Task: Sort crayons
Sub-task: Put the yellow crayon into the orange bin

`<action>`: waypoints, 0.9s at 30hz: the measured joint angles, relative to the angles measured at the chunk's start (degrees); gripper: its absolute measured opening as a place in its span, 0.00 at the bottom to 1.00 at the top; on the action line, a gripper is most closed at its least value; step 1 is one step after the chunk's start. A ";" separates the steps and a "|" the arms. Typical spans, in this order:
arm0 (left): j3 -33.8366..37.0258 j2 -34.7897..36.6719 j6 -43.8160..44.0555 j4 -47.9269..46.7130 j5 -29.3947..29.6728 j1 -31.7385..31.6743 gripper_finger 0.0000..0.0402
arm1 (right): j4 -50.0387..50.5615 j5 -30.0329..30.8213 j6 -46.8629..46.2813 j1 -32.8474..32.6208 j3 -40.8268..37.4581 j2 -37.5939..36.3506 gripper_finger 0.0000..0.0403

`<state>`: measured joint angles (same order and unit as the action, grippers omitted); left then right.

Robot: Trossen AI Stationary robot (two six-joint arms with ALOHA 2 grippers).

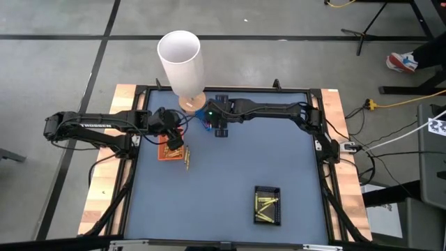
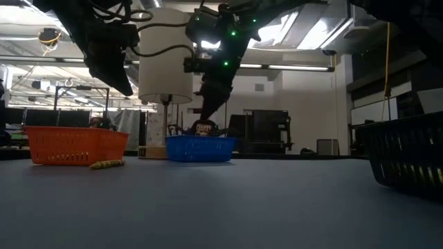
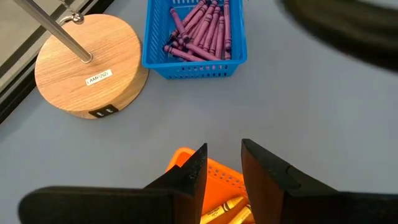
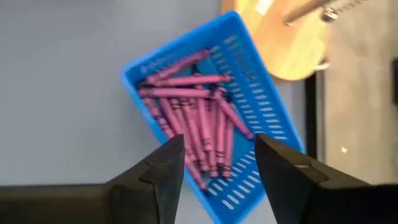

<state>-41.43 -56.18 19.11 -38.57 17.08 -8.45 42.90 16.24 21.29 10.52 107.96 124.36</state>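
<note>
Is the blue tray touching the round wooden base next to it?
Touching. The left wrist view shows no bare table between the blue tray and the round wooden base.

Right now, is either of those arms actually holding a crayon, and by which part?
No. The right gripper hangs open and empty over the blue tray of purple crayons; the left gripper, above the orange tray, holds nothing.

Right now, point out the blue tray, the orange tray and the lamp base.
blue tray (image 4: 264, 109), right wrist view, bare mesh floor.
orange tray (image 2: 76, 145), low view, front wall.
lamp base (image 3: 87, 68), left wrist view, wooden top.
</note>
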 joint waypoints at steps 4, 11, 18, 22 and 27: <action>0.00 0.00 0.00 0.00 0.00 0.01 0.21 | 0.00 -5.67 -4.56 -0.04 0.00 0.02 0.48; 0.00 0.00 0.00 0.00 0.00 0.01 0.21 | -0.09 -16.25 -25.84 -0.55 0.00 0.02 0.49; 0.00 0.00 0.20 0.02 -1.02 0.02 0.21 | -1.36 -16.92 -30.07 -5.40 0.00 0.04 0.49; 0.00 0.00 1.60 0.07 -5.69 0.05 0.21 | -1.64 -16.99 -30.07 -8.08 0.00 0.04 0.49; 0.00 0.00 1.96 0.25 -18.60 2.47 0.21 | -1.53 -16.90 -30.04 -10.81 0.00 0.04 0.49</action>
<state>-41.43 -56.18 21.07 -38.31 -1.52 -5.98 41.37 -0.67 -8.75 -0.28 107.96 124.40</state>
